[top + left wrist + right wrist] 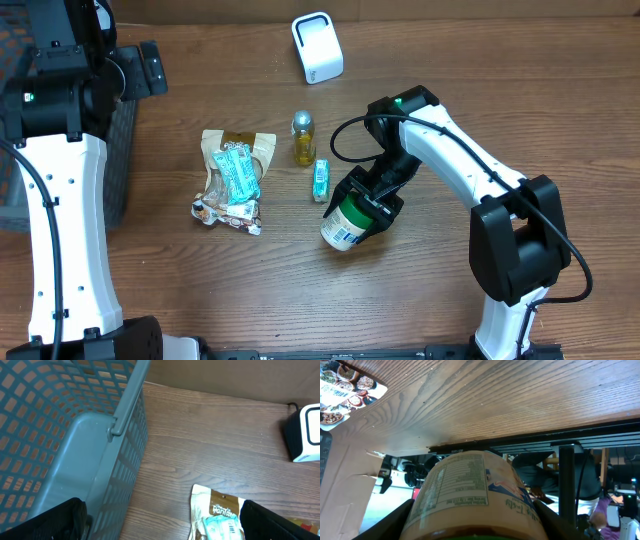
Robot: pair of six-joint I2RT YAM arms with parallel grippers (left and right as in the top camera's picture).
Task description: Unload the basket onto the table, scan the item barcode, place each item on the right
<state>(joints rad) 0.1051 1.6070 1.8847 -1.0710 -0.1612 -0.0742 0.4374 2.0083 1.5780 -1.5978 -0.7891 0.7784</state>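
Note:
My right gripper (pixel 372 203) is shut on a jar (pixel 345 225) with a green lid and a white printed label, held tilted just above the table. In the right wrist view the jar (pixel 470 490) fills the gap between both fingers (pixel 390 522), nutrition text facing the camera. The white barcode scanner (pixel 317 47) stands at the table's far edge, well away from the jar. My left gripper (pixel 148 68) hangs open and empty at the far left beside the basket (pixel 75 435); the scanner (pixel 305 432) shows at the right of that view.
A tan snack pouch (pixel 238 165) with a teal packet on it, a nut pack (pixel 228 212), a small golden bottle (pixel 303 138) and a teal sachet (pixel 321 180) lie mid-table. The grey-blue basket (pixel 118 150) stands at the left edge.

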